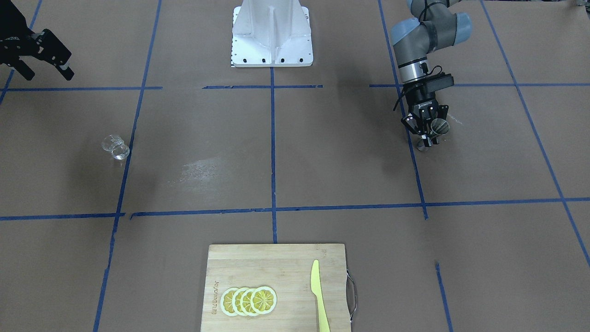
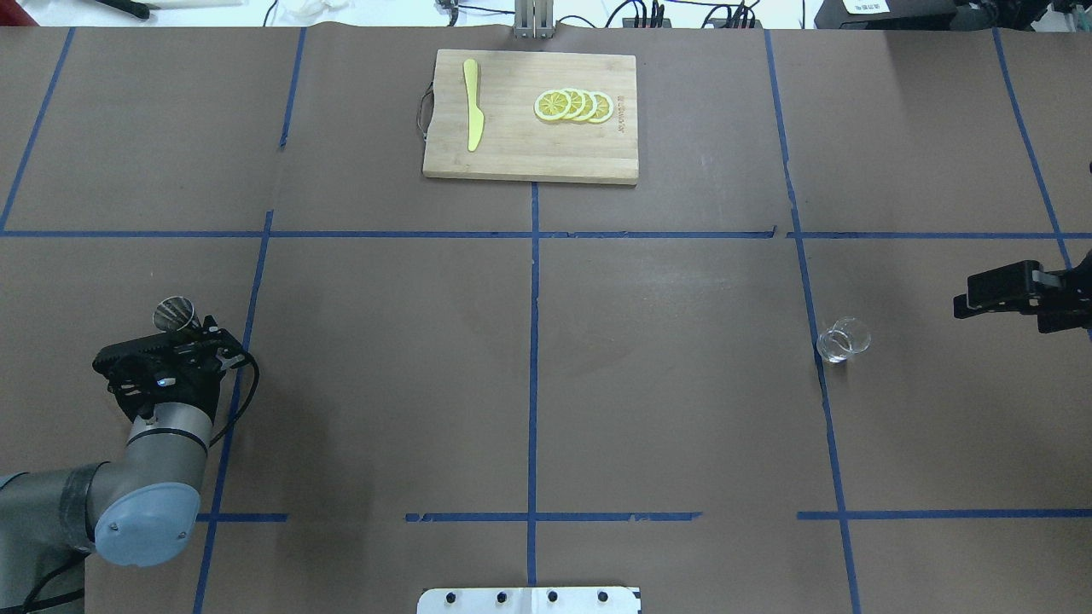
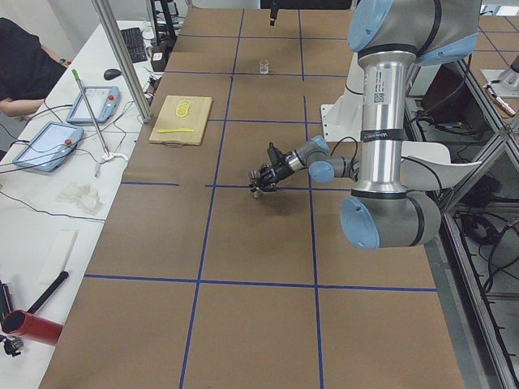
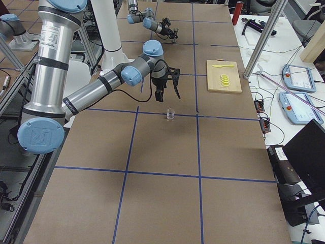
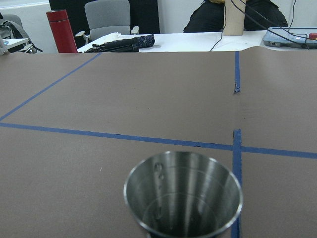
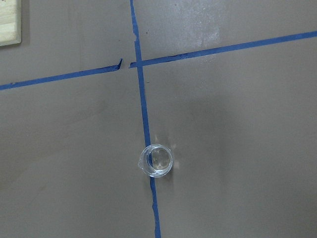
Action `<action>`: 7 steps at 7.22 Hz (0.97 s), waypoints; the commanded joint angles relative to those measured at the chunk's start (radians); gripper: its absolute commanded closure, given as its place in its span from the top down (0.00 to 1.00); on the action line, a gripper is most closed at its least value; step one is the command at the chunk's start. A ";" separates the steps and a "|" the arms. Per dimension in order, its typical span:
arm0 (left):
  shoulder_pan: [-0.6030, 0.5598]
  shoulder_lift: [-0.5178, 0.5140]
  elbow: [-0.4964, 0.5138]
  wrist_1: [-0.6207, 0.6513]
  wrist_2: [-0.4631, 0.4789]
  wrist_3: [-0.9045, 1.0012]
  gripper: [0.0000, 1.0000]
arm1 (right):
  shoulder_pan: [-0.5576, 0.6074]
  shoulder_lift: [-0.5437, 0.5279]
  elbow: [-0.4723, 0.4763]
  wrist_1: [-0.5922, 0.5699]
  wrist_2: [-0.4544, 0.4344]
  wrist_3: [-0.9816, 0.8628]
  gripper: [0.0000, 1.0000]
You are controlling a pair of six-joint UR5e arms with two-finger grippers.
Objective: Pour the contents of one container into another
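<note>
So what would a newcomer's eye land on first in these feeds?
Probably the left gripper, shut on the small silver metal hourglass jigger at the robot's left side. Then the small clear glass cup, standing alone at a blue tape line on the right side, and the wooden cutting board with yellow lemon slices at the far edge.

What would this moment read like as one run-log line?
left tool: shut on metal jigger | right tool: open, not touching glass cup | pour: not started
</note>
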 commanded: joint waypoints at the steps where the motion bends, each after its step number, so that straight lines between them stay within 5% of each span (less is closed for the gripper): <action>1: -0.008 0.003 -0.060 0.000 0.006 -0.004 0.00 | 0.000 0.000 -0.002 0.001 -0.002 0.000 1.00; 5: -0.012 -0.090 -0.128 -0.103 0.011 0.197 0.00 | -0.078 -0.005 -0.026 0.125 -0.190 0.000 1.00; 7: -0.024 -0.105 -0.126 -0.347 0.006 0.535 0.00 | -0.118 -0.021 -0.066 0.263 -0.269 0.000 1.00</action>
